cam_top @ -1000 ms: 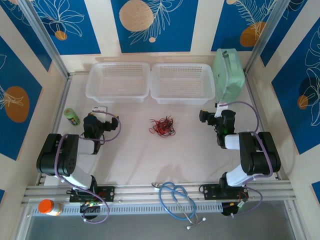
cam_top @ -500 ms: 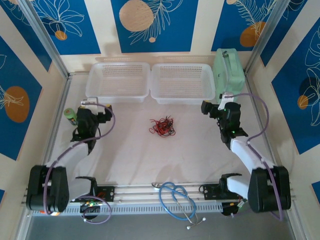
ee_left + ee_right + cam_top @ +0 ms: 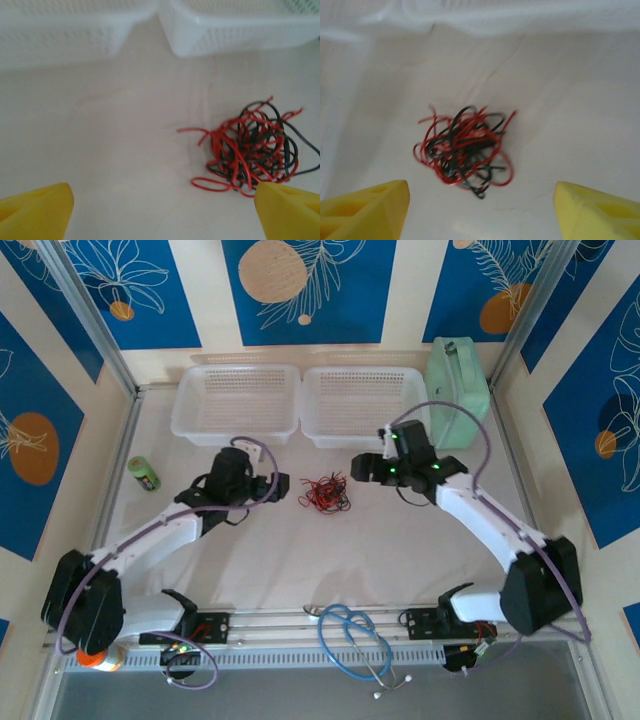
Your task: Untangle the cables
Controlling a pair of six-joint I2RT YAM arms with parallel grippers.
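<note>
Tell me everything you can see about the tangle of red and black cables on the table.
The cables are thin red and black wires, seemingly plastic-coated, knotted into one loose, curly clump with a few loops and ends straying out. The clump lies flat on the white table, near its middle, just in front of the white baskets and apart from them. The left hand and right hand flank it with jaws apart; neither grips it.
</note>
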